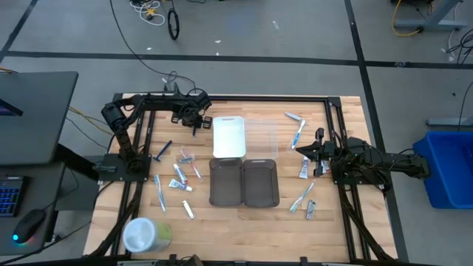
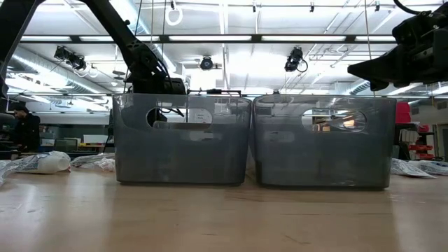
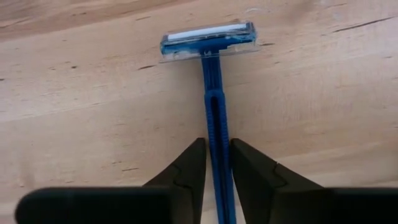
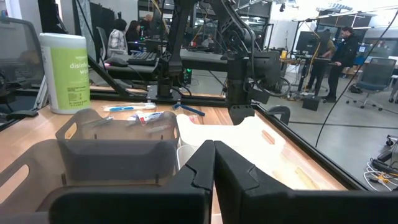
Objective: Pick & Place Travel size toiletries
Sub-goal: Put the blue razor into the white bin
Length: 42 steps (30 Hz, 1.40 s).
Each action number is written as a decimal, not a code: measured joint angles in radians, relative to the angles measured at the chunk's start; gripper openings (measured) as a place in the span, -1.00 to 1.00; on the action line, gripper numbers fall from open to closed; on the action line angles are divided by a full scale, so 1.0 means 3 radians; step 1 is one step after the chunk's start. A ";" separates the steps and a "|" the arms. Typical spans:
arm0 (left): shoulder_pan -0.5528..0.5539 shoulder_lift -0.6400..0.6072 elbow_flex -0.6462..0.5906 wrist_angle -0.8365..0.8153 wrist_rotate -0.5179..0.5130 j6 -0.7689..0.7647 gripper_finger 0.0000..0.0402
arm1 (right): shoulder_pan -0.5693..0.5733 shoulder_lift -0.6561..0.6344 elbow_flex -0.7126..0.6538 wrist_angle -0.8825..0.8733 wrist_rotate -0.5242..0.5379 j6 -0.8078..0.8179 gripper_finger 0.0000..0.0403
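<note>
2 grey trays, 1 white tray, 1 round container, and 2 blue razors.

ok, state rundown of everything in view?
left pincer, part open around a blue razor's handle
blue razors, flat on the table, not gripped
right pincer, shut, empty
grey trays, side by side, empty
white tray, empty
wipes container, upright
</note>
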 joint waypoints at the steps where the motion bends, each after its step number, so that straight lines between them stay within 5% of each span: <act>1: 0.0000 0.0000 0.0000 -0.0001 -0.0001 0.0000 -0.63 | -0.0001 -0.0001 -0.0001 0.0000 0.0000 0.0000 -0.94; 42: 0.0043 -0.0288 -0.0005 -0.0200 0.0013 0.0171 -0.77 | -0.0001 0.0000 0.0000 0.0000 0.0000 0.0000 -0.93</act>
